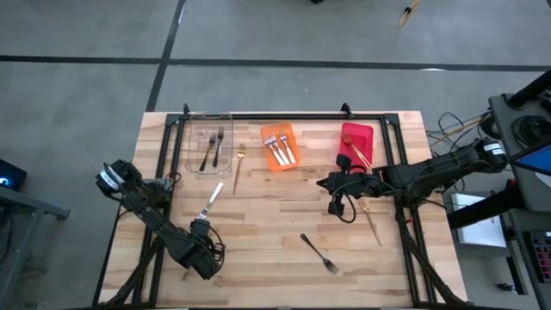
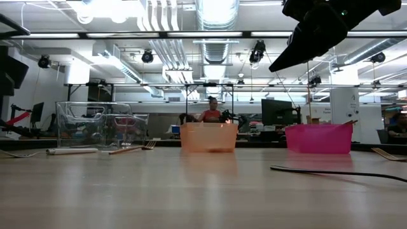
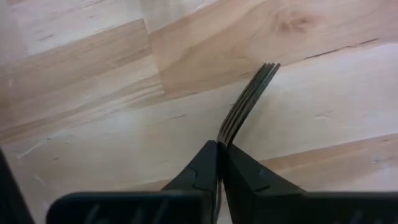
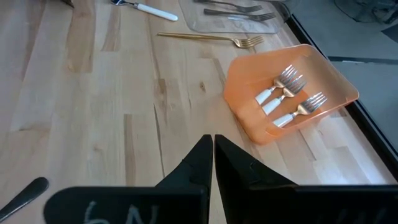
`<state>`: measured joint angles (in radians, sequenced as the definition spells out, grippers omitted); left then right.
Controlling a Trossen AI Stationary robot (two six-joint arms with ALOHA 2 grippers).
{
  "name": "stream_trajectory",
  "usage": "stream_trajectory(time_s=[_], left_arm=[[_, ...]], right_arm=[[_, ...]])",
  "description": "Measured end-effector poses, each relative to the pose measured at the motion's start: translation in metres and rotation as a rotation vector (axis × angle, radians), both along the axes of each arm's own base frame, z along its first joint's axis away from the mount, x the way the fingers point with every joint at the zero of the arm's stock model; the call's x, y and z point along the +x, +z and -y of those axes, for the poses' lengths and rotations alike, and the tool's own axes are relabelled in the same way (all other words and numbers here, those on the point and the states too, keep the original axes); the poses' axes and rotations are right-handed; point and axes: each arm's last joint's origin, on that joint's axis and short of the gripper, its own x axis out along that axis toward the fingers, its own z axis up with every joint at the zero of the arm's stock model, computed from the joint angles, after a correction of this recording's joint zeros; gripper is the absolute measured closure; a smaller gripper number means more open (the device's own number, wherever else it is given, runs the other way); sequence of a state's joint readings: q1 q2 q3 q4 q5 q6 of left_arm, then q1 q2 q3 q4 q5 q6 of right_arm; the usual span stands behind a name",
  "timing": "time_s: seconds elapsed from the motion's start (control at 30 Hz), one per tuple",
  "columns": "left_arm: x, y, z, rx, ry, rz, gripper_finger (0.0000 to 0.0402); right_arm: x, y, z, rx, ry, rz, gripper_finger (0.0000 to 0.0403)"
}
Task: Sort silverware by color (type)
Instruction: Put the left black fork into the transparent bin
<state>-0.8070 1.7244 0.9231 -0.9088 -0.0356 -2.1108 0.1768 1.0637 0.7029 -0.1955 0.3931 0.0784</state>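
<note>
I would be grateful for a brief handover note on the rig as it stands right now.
Left gripper: fingers shut on a dark-looking fork, above the table's near left.
Right gripper: fingers shut, empty, mid-table right.
Done: two dark forks in the clear bin, three white-handled forks in the orange bin, one gold fork in the red bin.
Left: loose white-handled fork, gold fork beside the clear bin, second gold fork, loose dark fork, plus the held one.
</note>
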Motion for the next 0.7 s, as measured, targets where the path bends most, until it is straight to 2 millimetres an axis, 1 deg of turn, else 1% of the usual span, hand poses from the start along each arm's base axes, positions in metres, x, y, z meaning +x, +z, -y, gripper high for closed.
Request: stream_trajectory(time_s=[0.17, 0.23, 0.37, 0.47, 0.6, 0.7], left_arm=[[0.001, 0.011, -0.001, 0.001, -0.026, 0.067, 0.0401], [0.004, 0.022, 0.001, -0.005, -0.055, 0.135, 0.0401], [0.013, 0.037, 0.001, 0.031, -0.165, 0.235, 0.0401], [0.025, 0.054, -0.002, 0.046, -0.236, 0.319, 0.0401], [0.047, 0.066, -0.015, 0.126, -0.302, 0.4, 0.0401], [0.067, 0.073, -0.027, 0.139, -0.371, 0.452, 0.0401]], right_arm=[[-0.001, -0.005, 0.0, -0.004, 0.002, -0.013, 0.0394], [-0.003, -0.01, 0.0, -0.005, 0.002, -0.019, 0.0394], [-0.005, -0.024, 0.001, -0.006, 0.009, 0.017, 0.0394], [-0.007, -0.033, 0.001, -0.013, 0.02, 0.077, 0.0394], [-0.01, -0.041, 0.001, -0.018, 0.028, 0.141, 0.0394], [-0.011, -0.045, 0.002, -0.016, 0.028, 0.146, 0.0394]])
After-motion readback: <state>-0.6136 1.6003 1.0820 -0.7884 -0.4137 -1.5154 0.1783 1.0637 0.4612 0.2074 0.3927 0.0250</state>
